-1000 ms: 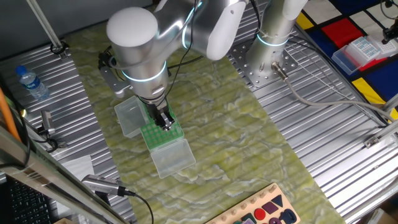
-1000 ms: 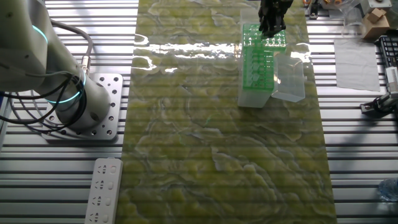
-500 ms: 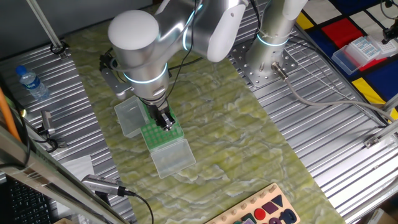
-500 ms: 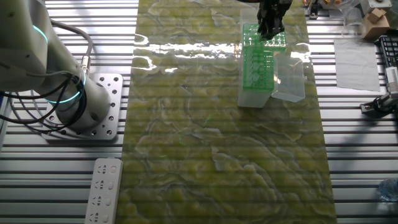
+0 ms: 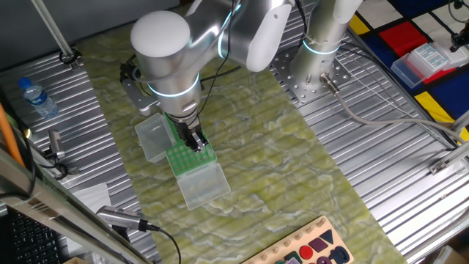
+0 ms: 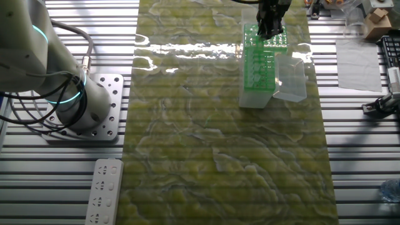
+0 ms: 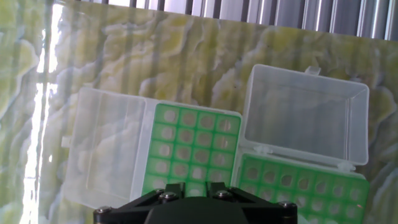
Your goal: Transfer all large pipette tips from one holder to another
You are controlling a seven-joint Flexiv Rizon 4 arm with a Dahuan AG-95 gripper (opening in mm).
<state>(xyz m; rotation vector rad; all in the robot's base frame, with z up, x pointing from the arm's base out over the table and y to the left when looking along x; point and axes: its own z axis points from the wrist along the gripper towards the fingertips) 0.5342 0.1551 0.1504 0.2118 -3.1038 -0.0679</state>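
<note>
In one fixed view the gripper (image 5: 193,141) hangs just left of the frame's middle, low over a green rack (image 5: 192,158) that sits on the desk (image 5: 293,176). A clear hinged lid (image 5: 152,138) lies open to the rack's upper left and another clear lid (image 5: 203,184) to its lower right. The fingers are too dark and small here to say whether they are apart or together. No single tip can be made out at this size.

In the other fixed view the gripper (image 6: 272,24) stands at the top of the frame, right of centre, over the far end of the green holders (image 6: 259,59). Again I cannot tell how the fingers stand.

In the hand view two green racks fill the lower half. The large pipette tips (image 7: 193,146) show as pale round dots in the left rack's cells; the second rack (image 7: 305,186) at lower right also shows pale dots. The dark fingertips themselves show at the bottom edge, with a small gap between them.

By my judgement the tips are very light, thin-walled and smooth, so they would slip or crush under a hard squeeze. Take one by its wide upper collar, lift straight up, and keep it vertical.
</note>
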